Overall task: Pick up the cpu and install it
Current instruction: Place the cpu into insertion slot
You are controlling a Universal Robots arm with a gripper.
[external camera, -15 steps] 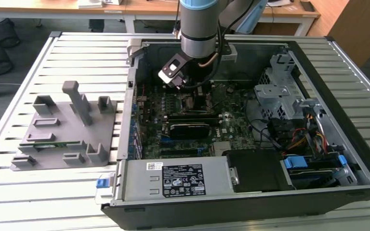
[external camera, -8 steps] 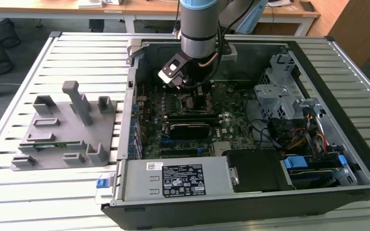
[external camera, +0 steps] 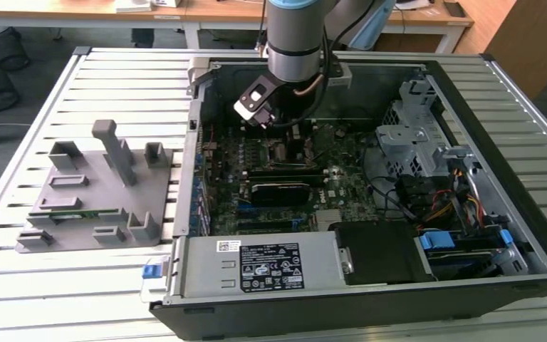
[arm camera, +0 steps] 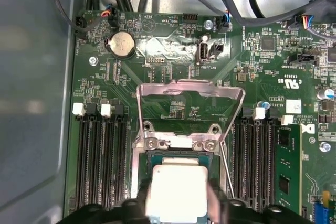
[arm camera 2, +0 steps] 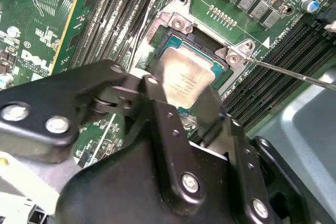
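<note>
The cpu (arm camera 2: 188, 78), a small square chip with a silvery top, lies level in or just above the dark socket (arm camera 2: 176, 39) on the motherboard. My gripper (arm camera 2: 181, 95) reaches down over it with a black finger beside each of two opposite edges, not yet shut on the chip. The first wrist view has the cpu (arm camera: 176, 188) under the gripper (arm camera: 177, 203), and the socket's metal load frame (arm camera: 190, 88) swung up and open behind it. From the exterior view, the gripper (external camera: 262, 117) hangs inside the open computer case (external camera: 501, 92), above the board's upper middle.
A thin metal lever (arm camera 2: 294, 74) sticks out beside the socket. Memory slots (arm camera: 100, 161) flank it on both sides. A grey plastic fixture (external camera: 93, 192) with a green circuit strip (external camera: 74, 212) sits on the slatted table at the exterior view's left. A drive cage (external camera: 416, 135) and cables fill the case's right.
</note>
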